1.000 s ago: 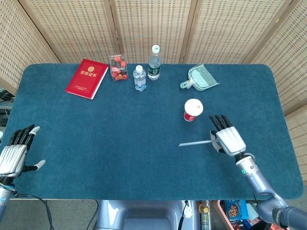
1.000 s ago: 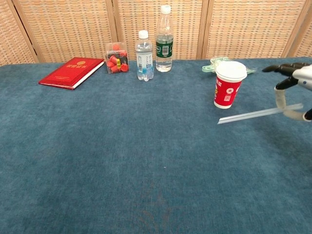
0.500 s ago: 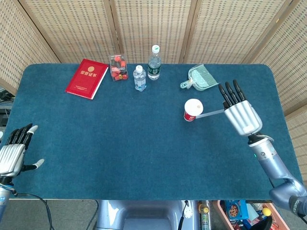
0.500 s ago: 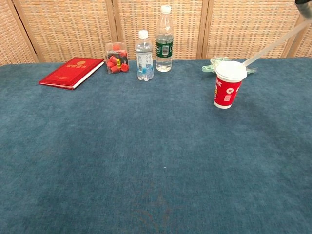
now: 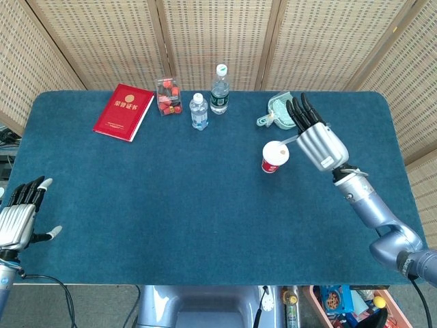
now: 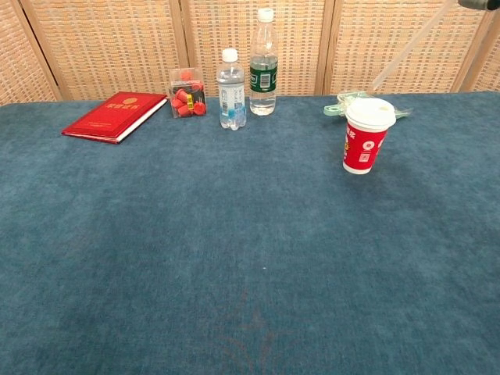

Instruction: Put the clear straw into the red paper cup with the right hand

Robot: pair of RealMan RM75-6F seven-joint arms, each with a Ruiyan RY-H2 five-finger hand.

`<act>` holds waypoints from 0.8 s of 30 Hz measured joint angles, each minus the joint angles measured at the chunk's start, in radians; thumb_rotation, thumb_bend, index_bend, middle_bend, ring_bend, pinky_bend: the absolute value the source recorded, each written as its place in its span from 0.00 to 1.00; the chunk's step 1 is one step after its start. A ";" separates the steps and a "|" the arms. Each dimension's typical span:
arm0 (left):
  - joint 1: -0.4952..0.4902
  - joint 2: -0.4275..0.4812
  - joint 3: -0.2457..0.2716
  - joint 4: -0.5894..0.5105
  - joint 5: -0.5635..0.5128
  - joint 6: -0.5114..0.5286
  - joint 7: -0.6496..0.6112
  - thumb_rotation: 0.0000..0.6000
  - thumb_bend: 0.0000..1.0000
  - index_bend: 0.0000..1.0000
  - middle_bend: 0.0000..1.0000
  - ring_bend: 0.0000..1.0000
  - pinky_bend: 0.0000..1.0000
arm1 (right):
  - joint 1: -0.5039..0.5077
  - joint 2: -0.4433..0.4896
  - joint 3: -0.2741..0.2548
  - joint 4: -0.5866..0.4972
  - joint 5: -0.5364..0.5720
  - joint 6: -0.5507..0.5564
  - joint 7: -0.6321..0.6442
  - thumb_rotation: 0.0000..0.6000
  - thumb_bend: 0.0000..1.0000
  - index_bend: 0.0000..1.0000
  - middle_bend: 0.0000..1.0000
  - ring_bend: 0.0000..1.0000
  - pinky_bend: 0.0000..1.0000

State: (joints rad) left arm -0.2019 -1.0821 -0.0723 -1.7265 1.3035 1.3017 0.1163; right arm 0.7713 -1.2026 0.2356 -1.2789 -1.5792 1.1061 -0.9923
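The red paper cup [image 5: 273, 161] with a white top stands on the blue table, right of centre; the chest view shows the cup [image 6: 364, 141] too. My right hand [image 5: 315, 142] hovers just right of and above it, fingers pointing to the far side. It holds the clear straw [image 5: 287, 143], which slants down to the left. In the chest view the straw [image 6: 410, 49] runs from the top right corner down to a tip just above the cup's mouth. My left hand [image 5: 20, 217] hovers open at the table's front left edge.
Along the far side lie a red booklet [image 5: 123, 111], a clear box of red pieces [image 5: 168, 96], a small water bottle [image 5: 199, 111], a taller bottle [image 5: 219, 89] and a green dustpan [image 5: 285, 113] just behind the cup.
My right hand has lifted the straw off the table and carried it back and left. The straw now slants more steeply, its lower end over the cup. The left hand barely moved.
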 measured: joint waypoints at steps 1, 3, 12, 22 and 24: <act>-0.001 0.000 -0.001 0.001 -0.002 -0.002 -0.001 1.00 0.20 0.00 0.00 0.00 0.00 | 0.004 -0.003 -0.004 0.007 -0.005 -0.001 -0.006 1.00 0.50 0.70 0.11 0.00 0.01; -0.002 0.000 -0.001 0.002 -0.005 -0.006 -0.002 1.00 0.20 0.00 0.00 0.00 0.00 | 0.008 -0.003 -0.011 0.014 -0.010 -0.005 -0.016 1.00 0.50 0.70 0.11 0.00 0.01; -0.010 0.000 -0.004 0.008 -0.015 -0.023 -0.007 1.00 0.20 0.00 0.00 0.00 0.00 | 0.013 0.008 -0.030 0.007 -0.002 -0.019 -0.036 1.00 0.51 0.70 0.11 0.00 0.01; -0.016 -0.002 -0.004 0.012 -0.022 -0.034 -0.009 1.00 0.20 0.00 0.00 0.00 0.00 | 0.019 0.004 -0.051 0.013 0.001 -0.035 -0.057 1.00 0.50 0.70 0.11 0.00 0.01; -0.017 -0.002 -0.005 0.013 -0.023 -0.035 -0.008 1.00 0.20 0.00 0.00 0.00 0.00 | 0.018 0.003 -0.057 0.017 -0.001 -0.034 -0.060 1.00 0.50 0.70 0.11 0.00 0.01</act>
State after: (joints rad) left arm -0.2188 -1.0845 -0.0770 -1.7140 1.2804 1.2671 0.1080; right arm 0.7893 -1.1996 0.1785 -1.2620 -1.5803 1.0724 -1.0524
